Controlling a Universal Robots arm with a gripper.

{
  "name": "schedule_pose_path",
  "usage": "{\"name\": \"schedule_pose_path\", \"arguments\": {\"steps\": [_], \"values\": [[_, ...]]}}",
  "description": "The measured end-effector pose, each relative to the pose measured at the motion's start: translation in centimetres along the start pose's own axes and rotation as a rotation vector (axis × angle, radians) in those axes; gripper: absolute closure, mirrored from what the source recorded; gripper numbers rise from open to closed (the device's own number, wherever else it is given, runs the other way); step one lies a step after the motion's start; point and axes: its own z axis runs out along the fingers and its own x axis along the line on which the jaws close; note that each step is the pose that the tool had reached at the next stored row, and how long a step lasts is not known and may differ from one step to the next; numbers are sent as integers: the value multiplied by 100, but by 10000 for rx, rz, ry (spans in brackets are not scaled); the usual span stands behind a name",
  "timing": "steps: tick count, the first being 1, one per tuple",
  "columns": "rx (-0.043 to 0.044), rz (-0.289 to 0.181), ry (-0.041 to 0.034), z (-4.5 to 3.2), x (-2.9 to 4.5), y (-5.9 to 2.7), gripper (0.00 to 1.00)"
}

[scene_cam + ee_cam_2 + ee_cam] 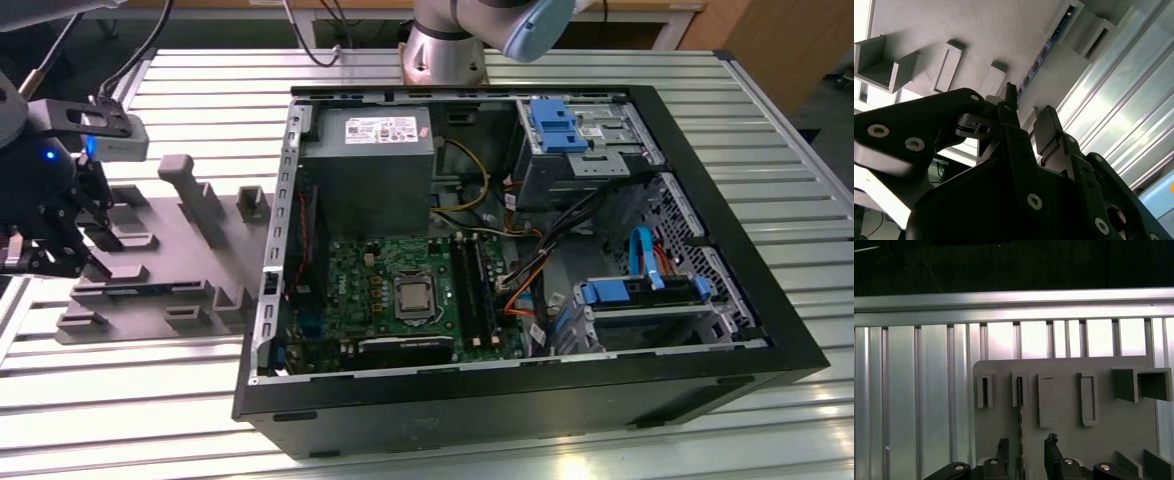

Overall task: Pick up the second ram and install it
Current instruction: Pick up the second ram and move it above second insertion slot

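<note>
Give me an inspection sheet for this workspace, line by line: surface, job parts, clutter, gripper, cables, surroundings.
Surface: slatted metal table carrying a grey fixture tray and an open computer case lying on its side.
Job's things: the second ram stands on edge in a tray slot. The motherboard and its memory slots lie inside the case.
Clutter: nothing seen.
Gripper: the gripper is open over the tray, one finger on each side of the second ram, with gaps showing on both sides.
Cables: orange cables run inside the case beside the memory slots. Black cables hang past the table's far edge.
Surroundings: the arm's base stands behind the case.
</note>
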Motion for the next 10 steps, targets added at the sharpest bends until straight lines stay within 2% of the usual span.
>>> {"name": "schedule_pose_path", "arguments": {"steps": [10], "values": [[12,0,0,160,2,-3,58]]}}
